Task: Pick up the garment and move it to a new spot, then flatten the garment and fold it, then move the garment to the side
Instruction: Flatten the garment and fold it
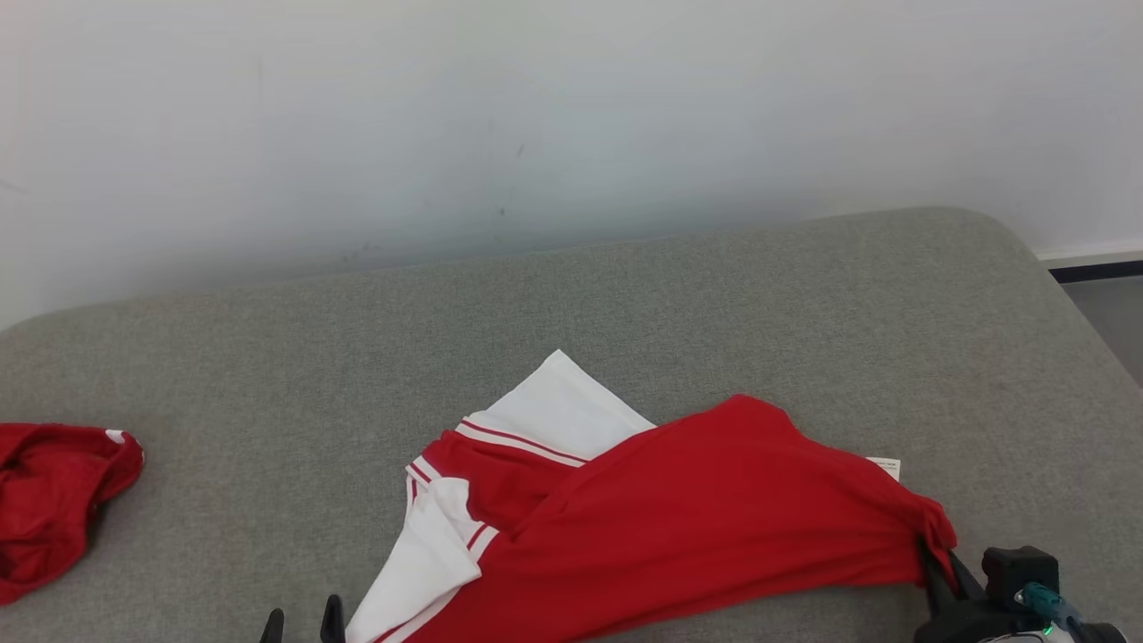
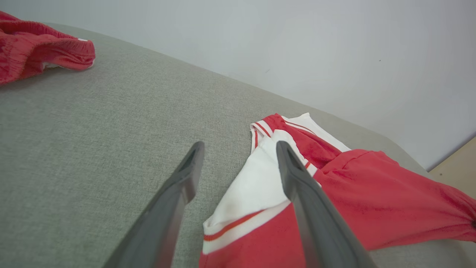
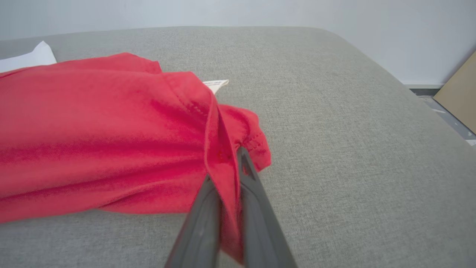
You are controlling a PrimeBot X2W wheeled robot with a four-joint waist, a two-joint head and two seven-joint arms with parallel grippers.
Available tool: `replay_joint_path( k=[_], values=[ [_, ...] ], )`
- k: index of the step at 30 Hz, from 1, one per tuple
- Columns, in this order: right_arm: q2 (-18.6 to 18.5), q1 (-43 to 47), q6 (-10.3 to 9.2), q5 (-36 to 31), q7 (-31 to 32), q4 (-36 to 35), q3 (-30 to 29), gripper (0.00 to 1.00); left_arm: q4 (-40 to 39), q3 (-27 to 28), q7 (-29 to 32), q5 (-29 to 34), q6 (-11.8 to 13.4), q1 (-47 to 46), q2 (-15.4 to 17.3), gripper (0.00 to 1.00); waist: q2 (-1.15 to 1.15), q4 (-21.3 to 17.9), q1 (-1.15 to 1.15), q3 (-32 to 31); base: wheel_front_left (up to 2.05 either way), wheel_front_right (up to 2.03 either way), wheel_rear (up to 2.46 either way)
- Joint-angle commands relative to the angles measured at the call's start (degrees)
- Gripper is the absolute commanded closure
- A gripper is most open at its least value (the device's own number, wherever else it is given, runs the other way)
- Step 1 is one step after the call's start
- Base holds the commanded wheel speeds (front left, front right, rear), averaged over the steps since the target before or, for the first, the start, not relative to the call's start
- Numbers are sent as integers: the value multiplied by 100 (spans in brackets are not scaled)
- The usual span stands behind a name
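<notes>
I see the red-and-white garment [image 1: 696,518] lying crumpled on the grey upholstered surface [image 1: 268,357]. My right tool [image 3: 225,165] is clamped on its red hem. My left tool [image 2: 240,147] stands apart, just beside the garment's white edge. The white tag [image 3: 215,85] carries print too small to read.

You get bright, even light; only a soft shadow under the garment [image 3: 93,130]. Wrist views bend at the edges; near fingers [image 3: 258,212] blur.
</notes>
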Motion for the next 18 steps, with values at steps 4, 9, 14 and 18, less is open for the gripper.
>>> replay_joint_path(
  k=[4, 9, 14, 18],
  values=[
    [-77, 62, -5, -152, -5, 228, -390, 100, 44, -33, -16, -33, -6, -4, -1, 0, -1, 6, 0, 3, 0, 0, 0],
    [38, -84, -5, -358, -5, 670, -789, 0, 53, -114, -16, -25, 28, -14, 0, 0, -1, 24, 0, -1, 0, 0, 0],
    [149, -21, -5, -554, -5, 361, -1059, 0, -33, -140, -16, 76, 37, -29, -1, 0, -1, 10, 0, -1, 0, 0, 0],
    [371, 250, -5, -835, -5, -490, -1390, 0, -146, -212, -16, 346, 44, -54, -1, 0, -1, -39, 0, -6, 0, 0, 0]
  ],
)
